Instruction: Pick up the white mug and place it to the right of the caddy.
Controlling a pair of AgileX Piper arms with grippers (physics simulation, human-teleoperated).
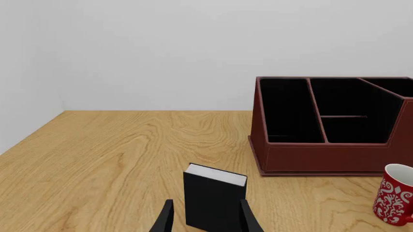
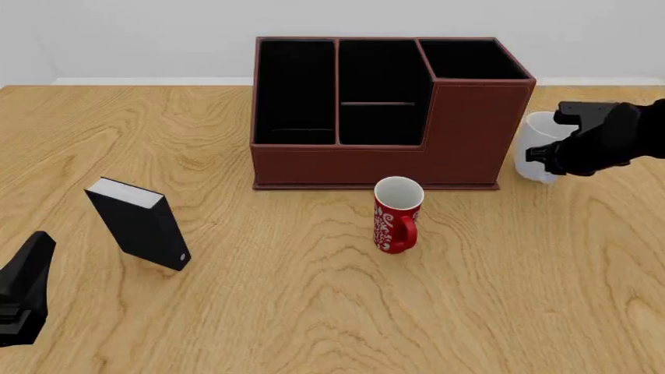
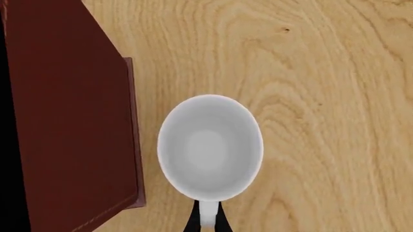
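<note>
Left hand (image 2: 23, 292): low at the desk's near-left edge in the front view, largely cut off by the frame; its wrist view shows two finger tips (image 1: 167, 218) standing apart, nothing between them, the black box beyond.
Black box (image 2: 138, 223): slab-shaped, upright and tilted on the desk (image 2: 311, 312), left of the caddy and well apart from it; its pale top edge shows in both the front and left wrist views.
Caddy (image 2: 385, 148): dark reddish-brown, black-lined compartments, taller right-hand section; the left wrist view cuts off its right part, the right wrist view shows only one outer wall.
Red mug (image 2: 396, 214): upright just in front of the caddy, white swirls; partly cut off in the left wrist view.
White mug (image 2: 536, 144): just right of the caddy, close beside its wall; half hidden by the arm in the front view. The right wrist view looks straight down into it.
Right hand (image 3: 206, 220): narrow, its fingers pinching the mug's handle; the fingers show against the mug in the front view.
</note>
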